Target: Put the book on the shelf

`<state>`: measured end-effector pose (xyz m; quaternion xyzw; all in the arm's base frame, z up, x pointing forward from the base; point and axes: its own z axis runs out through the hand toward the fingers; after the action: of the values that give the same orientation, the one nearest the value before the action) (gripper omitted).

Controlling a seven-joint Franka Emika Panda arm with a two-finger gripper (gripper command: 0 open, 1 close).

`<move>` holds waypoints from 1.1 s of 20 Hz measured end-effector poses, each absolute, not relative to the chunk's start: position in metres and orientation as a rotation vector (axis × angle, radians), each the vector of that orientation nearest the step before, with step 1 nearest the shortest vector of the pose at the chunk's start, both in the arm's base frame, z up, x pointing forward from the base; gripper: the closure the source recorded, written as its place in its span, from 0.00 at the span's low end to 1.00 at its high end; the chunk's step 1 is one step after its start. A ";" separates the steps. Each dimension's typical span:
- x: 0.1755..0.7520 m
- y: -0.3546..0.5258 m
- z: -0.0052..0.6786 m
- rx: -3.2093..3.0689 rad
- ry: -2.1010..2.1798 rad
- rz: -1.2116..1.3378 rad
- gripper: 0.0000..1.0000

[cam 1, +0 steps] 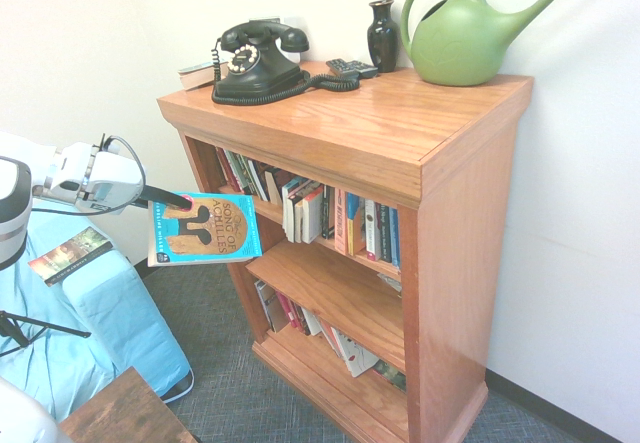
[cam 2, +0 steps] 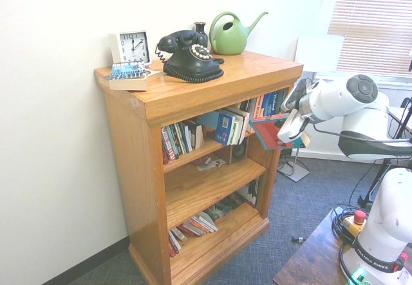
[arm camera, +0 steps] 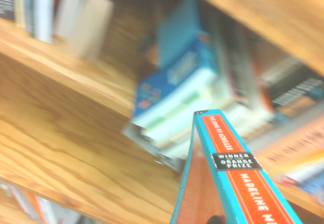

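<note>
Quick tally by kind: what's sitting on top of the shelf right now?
Telephone: 1
Clock: 1
Vase: 1
Watering can: 1
Remote: 1
Book lying flat: 1
Total: 6

black telephone (cam 1: 258,61), green watering can (cam 1: 465,35), clock (cam 2: 131,45)

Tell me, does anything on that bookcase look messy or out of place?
Yes. On the shelf, the bottom tier's books lie toppled and leaning instead of upright, and some papers lie loose on the middle tier. A book hangs in mid-air in front, held in the robot's gripper.
</note>
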<state>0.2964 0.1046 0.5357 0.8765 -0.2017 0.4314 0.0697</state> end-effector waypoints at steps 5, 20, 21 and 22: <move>0.325 0.107 0.510 2.697 -0.546 1.335 1.00; 0.362 0.115 0.512 2.716 -0.428 1.592 1.00; 0.369 0.115 0.508 2.716 -0.419 1.596 1.00; 0.374 0.116 0.506 2.718 -0.411 1.603 1.00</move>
<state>0.3745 0.1160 0.5056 0.8540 -0.1291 0.5036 -0.0201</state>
